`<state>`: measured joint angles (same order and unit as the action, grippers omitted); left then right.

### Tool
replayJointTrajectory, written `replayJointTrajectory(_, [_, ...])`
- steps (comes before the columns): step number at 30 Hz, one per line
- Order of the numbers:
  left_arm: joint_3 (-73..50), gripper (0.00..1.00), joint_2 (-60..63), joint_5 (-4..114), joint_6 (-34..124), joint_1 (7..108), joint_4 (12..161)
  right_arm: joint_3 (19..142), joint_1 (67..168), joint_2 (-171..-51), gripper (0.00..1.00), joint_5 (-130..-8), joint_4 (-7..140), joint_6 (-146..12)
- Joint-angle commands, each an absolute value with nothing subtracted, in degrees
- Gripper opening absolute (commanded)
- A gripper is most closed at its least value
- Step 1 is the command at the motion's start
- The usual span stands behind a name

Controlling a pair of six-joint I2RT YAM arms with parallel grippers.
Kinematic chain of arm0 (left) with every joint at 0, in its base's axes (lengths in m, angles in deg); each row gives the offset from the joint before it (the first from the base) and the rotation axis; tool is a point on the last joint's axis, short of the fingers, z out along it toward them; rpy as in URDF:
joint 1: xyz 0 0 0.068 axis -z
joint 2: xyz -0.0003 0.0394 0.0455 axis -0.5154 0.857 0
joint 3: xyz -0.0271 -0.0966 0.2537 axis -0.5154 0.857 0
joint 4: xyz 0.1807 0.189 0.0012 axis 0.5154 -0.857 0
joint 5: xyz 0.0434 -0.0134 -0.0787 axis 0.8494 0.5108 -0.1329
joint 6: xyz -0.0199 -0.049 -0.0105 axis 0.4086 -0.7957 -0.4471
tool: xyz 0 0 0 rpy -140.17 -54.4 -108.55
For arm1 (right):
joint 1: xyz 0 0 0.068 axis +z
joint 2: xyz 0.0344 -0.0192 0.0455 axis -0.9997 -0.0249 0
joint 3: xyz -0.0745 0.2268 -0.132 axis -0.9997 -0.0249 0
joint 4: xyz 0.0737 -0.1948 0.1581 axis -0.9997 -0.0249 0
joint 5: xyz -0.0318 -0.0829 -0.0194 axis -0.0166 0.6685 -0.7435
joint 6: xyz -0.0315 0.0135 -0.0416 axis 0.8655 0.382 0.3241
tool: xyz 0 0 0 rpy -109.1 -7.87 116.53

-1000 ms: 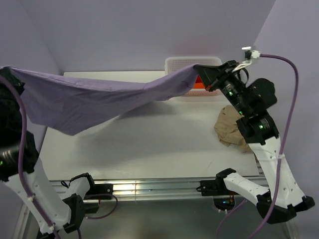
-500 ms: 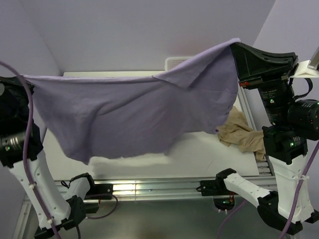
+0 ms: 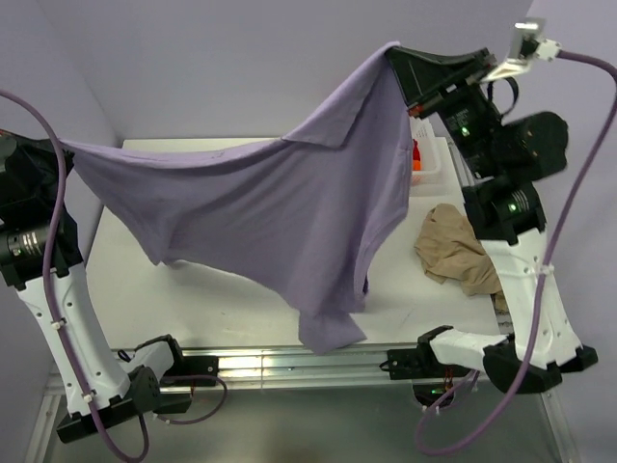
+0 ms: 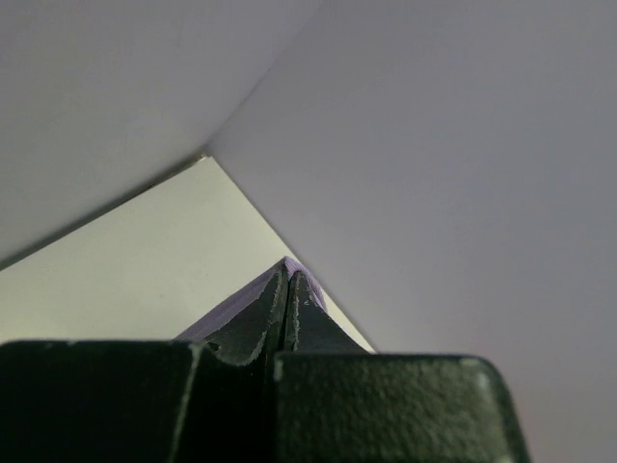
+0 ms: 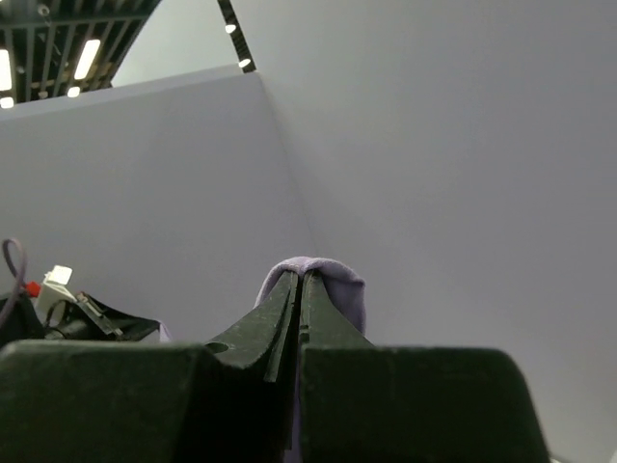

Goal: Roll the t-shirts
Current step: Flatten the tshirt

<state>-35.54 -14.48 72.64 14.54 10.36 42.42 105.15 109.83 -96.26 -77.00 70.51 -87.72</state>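
Now the right gripper (image 5: 297,285), clamped on a corner of the lavender shirt (image 3: 280,207), is higher than before. The left gripper (image 4: 287,289) pinches the opposite corner, lower. The shirt hangs between them, its tail now sagging to the table's (image 3: 125,289) near edge.

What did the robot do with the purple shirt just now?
The right gripper swung its corner of the lavender t-shirt up high, so the cloth now hangs steeply. The left gripper kept its corner at the left. Both stayed shut on it. The beige t-shirt did not move.
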Motion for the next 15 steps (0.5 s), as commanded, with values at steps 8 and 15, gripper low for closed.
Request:
replayJointTrajectory(8, [-47.9,0.0,-14.6,75.7,15.3,10.0,40.7,115.0,110.8,-99.5,0.0,-81.8,76.2,-95.4])
replayJointTrajectory(15, [-50.2,0.0,-23.2,81.1,16.0,10.1,36.0,113.3,112.9,-93.0,0.0,-85.0,76.7,-98.6])
